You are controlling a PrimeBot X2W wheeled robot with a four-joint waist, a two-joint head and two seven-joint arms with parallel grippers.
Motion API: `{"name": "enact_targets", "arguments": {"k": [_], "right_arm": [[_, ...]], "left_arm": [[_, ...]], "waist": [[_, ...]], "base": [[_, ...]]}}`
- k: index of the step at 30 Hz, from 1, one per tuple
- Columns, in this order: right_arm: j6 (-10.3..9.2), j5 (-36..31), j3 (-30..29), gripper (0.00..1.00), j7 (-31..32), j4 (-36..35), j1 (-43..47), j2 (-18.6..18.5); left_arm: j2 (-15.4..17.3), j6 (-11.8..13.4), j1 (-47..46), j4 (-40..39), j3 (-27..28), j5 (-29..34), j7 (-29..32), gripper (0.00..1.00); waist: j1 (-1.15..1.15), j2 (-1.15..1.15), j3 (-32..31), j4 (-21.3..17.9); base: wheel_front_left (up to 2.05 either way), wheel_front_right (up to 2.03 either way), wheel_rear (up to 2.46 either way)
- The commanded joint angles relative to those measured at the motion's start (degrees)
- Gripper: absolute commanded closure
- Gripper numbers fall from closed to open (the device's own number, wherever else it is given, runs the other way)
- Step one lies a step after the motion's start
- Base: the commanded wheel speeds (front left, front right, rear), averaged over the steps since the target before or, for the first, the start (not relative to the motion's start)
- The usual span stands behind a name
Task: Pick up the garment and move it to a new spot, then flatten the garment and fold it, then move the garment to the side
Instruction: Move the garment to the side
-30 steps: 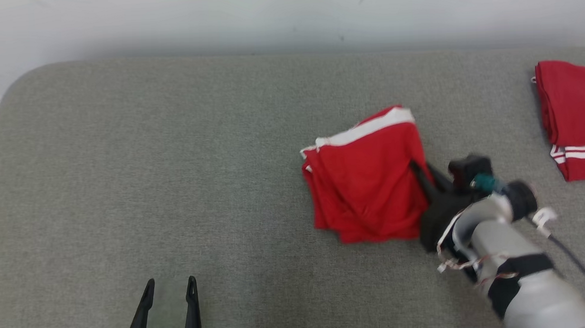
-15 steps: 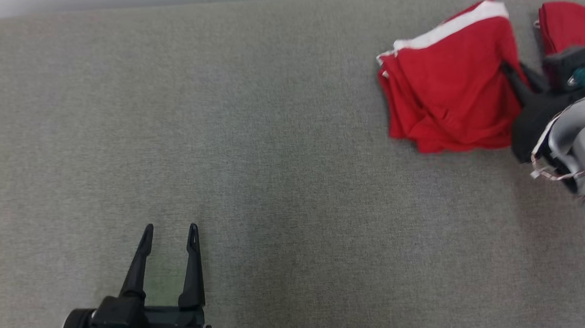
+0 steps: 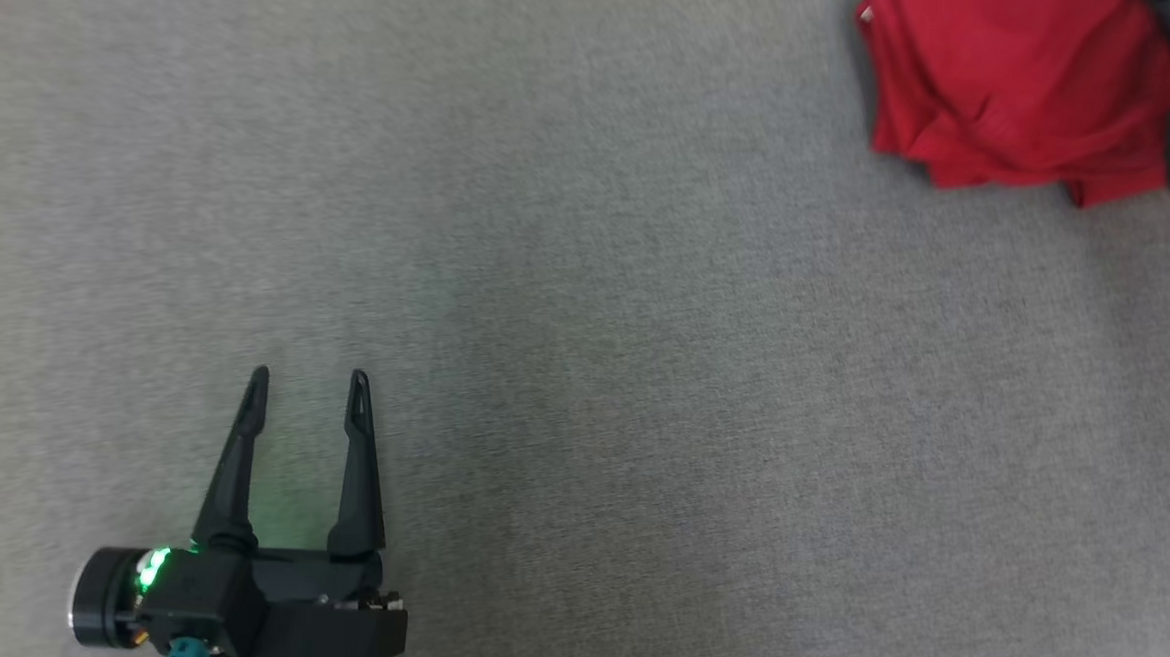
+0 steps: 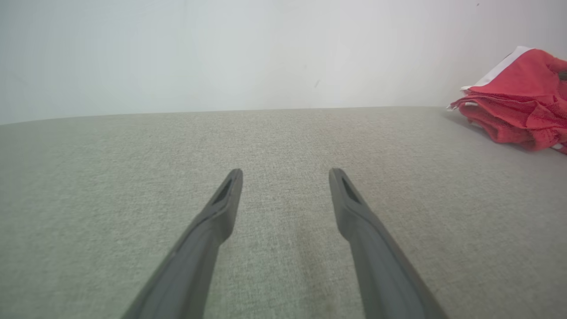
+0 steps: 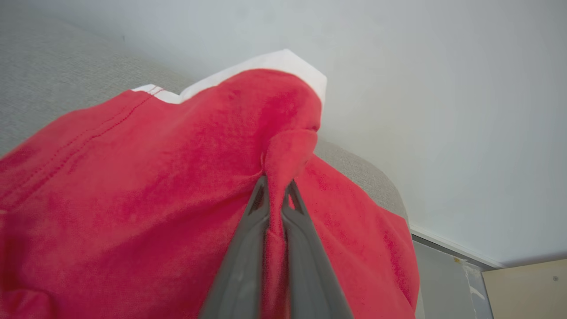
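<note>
Red garment (image 3: 1002,66), folded, rumpled, white-edged, one fold pinched between the right fingers (image 5: 248,252); left fingers (image 3: 236,457) spread wide.

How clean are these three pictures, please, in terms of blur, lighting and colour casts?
Head view: slightly blurred, with a green indicator light on the left gripper tinting the grey fabric surface. Left wrist view: evenly lit, crisp. Right wrist view: red garment very close, slightly soft.
</note>
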Motion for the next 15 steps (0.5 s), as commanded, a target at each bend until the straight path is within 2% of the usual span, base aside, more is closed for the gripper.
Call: {"name": "enact_targets", "arguments": {"k": [1, 10, 15], "right_arm": [[-0.15, 0.27, 0.36, 1.0, 0.41, -0.52, -1.25, -0.98], [-0.15, 0.82, 0.36, 1.0, 2.25, 1.15, -6.52, -5.97], [-0.15, -2.38, 1.14, 1.0, 0.78, 3.31, -9.11, -7.58]], "left_arm": [[0.23, -0.33, -0.96, -0.71, 0.31, 0.78, -0.18, 0.0], [1.38, -0.85, -2.14, -3.92, 1.4, 1.86, -0.18, 0.0], [1.56, -0.99, -2.71, -4.71, 1.44, 2.14, -0.17, 0.0]], "waist": [[-0.01, -0.01, 3.43, -2.97], [-0.01, -0.01, 7.94, -5.19], [-0.01, -0.01, 9.36, -5.33]], "base": [[0.0, 0.0, 0.0], [0.0, 0.0, 0.0], [0.0, 0.0, 0.0]]}}
